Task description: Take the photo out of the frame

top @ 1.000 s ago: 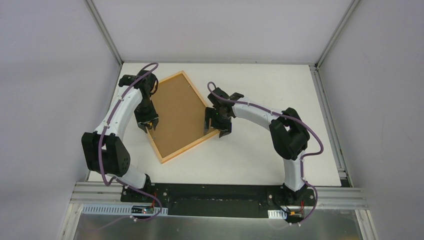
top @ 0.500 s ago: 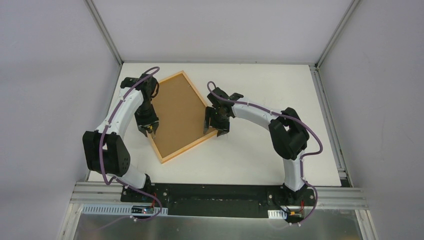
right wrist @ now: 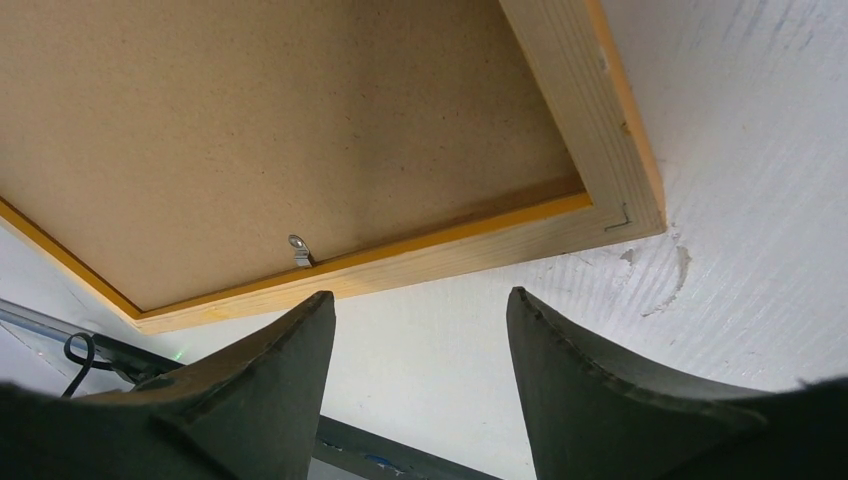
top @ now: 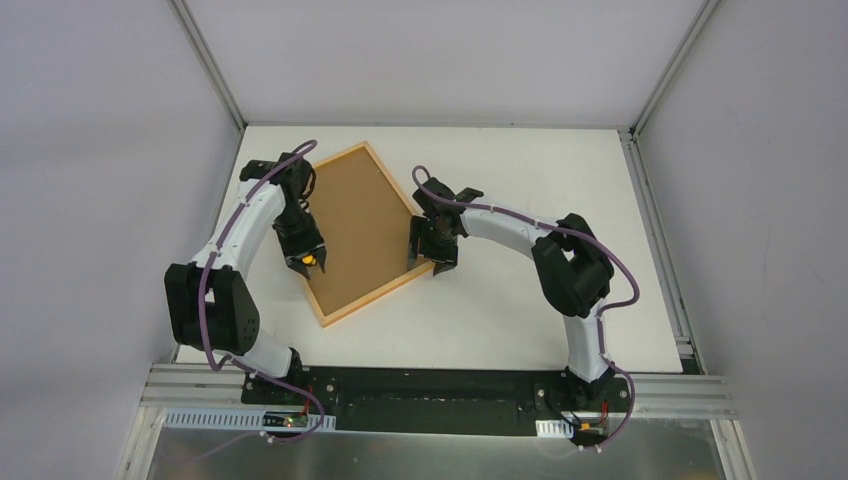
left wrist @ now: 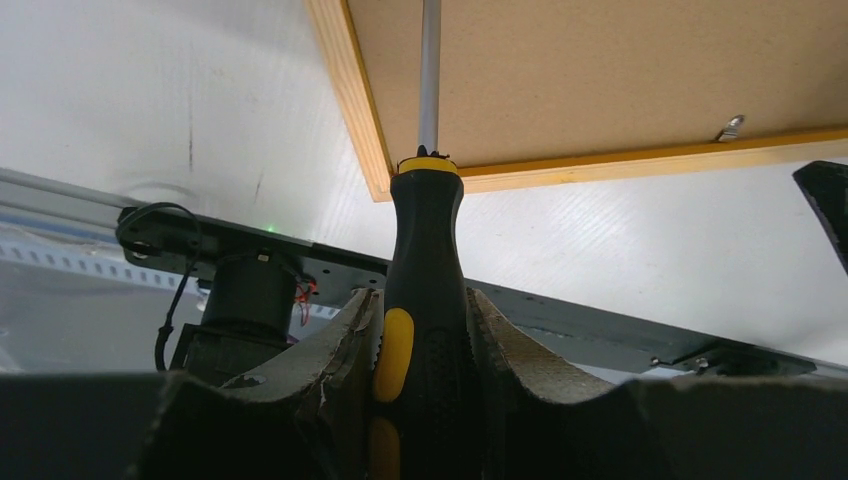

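The frame lies face down on the white table, with its pale wood back and orange edge up. The brown backing board fills it, so the photo is hidden. My left gripper is shut on a black and yellow screwdriver over the frame's left side. Its steel shaft reaches across the backing board next to the frame's rail. My right gripper is open and empty by the frame's right corner. A small metal clip sits on the near rail.
The same clip also shows in the left wrist view. White table lies to the right of the frame. Grey walls with metal rails close in the back and sides. The arm bases stand on a dark rail at the near edge.
My left gripper has moved a little right and nearer, still over the frame's left edge, with more of the screwdriver's yellow now showing. The right arm has barely moved.
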Tool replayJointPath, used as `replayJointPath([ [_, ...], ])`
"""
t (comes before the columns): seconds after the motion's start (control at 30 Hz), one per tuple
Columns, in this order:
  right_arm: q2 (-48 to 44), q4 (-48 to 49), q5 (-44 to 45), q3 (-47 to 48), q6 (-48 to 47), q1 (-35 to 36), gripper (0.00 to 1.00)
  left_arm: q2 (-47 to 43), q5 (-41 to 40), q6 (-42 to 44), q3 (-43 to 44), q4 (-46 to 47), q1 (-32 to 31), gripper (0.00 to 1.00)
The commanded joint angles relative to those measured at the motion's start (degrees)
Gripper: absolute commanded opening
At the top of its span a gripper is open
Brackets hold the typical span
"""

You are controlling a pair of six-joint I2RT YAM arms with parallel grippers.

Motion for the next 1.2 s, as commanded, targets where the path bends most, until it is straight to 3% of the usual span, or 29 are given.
replayJointPath([
  [0.0,0.08,0.48,0.25,0.76,0.23,0.35,0.66,-2.22,1.49,-0.29,1.42,-1.92,0.72,0.0],
  [0.13,0.24,0.32,-0.4,1.33,-0.01,0.35,0.66,-3.55,-8.47,-0.07,3.68,-2.88,0.72,0.0],
  [0.2,0.58,-0.1,-1.18,2.16,-0.77,0.37,0.67,-3.15,-9.41,0.37,5.03,-3.51,0.72,0.0],
  [0.37,-3.08,4.27,-4.71,0.57,-5.14,1.1,0.79,-4.22,0.26,-1.35,4.37,-1.24,0.53,0.0],
  [0.5,-6.54,6.71,-2.73,-1.81,-6.37,0.97,0.88,-4.3,2.12,-2.57,3.39,-0.94,-0.7,0.0],
  [0.63,-6.41,5.28,0.95,-1.66,-4.42,0.69,0.89,-4.66,8.32,-3.32,3.74,2.07,-2.78,0.0],
  [0.8,-6.91,6.35,1.28,-4.1,0.42,-1.47,0.81,-3.22,16.68,-3.96,5.24,3.75,-9.39,0.0],
  [1.07,-6.25,1.18,8.34,-3.41,0.27,-5.81,0.86,-6.42,15.0,-3.62,2.14,4.0,-15.11,0.0],
  [1.17,-5.28,-1.51,10.95,-2.37,2.94,-6.47,0.83,-7.76,14.02,-3.37,0.71,4.99,-16.15,0.0],
])
